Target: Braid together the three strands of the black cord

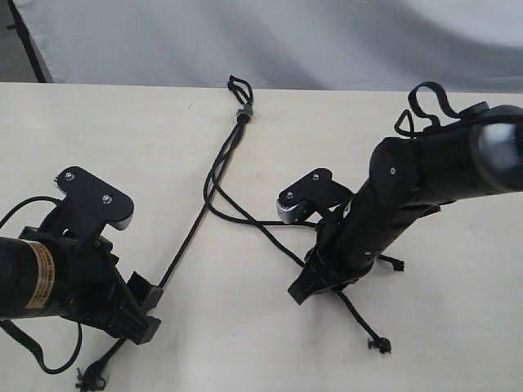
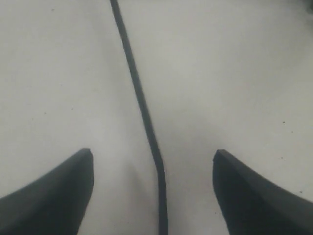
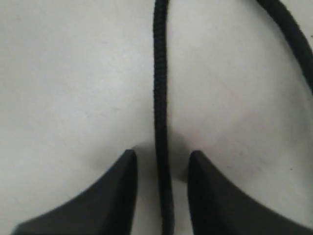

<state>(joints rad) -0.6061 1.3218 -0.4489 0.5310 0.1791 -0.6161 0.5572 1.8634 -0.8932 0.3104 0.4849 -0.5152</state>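
Well, black cord [image 1: 243, 113] on pale tabletop [image 1: 245, 343] (grey backdrop [image 1: 286, 41] behind).

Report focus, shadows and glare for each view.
Exterior view: even, soft light, faint shadows on the table, a pale sheen on the right arm's casing. Left wrist view: soft throughout, its strand and the left fingers blurred. Right wrist view: middle strand's weave readable, right fingers blurred, soft shadow at their tips.
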